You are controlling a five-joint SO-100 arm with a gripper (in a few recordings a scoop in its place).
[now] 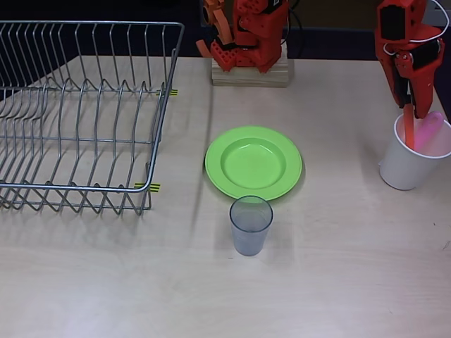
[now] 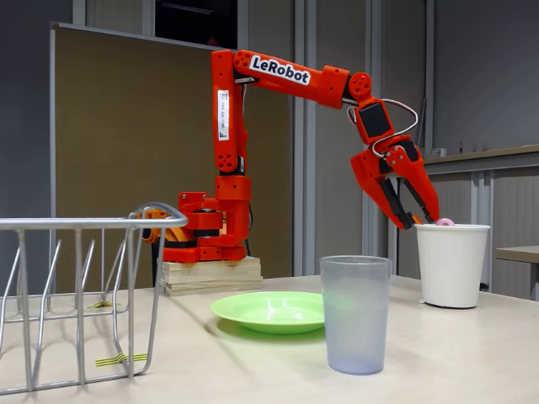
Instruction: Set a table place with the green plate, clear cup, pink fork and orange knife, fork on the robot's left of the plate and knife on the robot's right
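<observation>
Green plate point(image 1: 254, 163) sat mid-table, clear cup point(image 1: 251, 224) upright just in front of it, per overhead view. Pink fork point(image 1: 427, 132) stood in the white cup point(image 1: 409, 166) at right. Gripper point(image 2: 413, 222) hovered at that cup's rim, jaws slightly apart, gripping nothing visible.
</observation>
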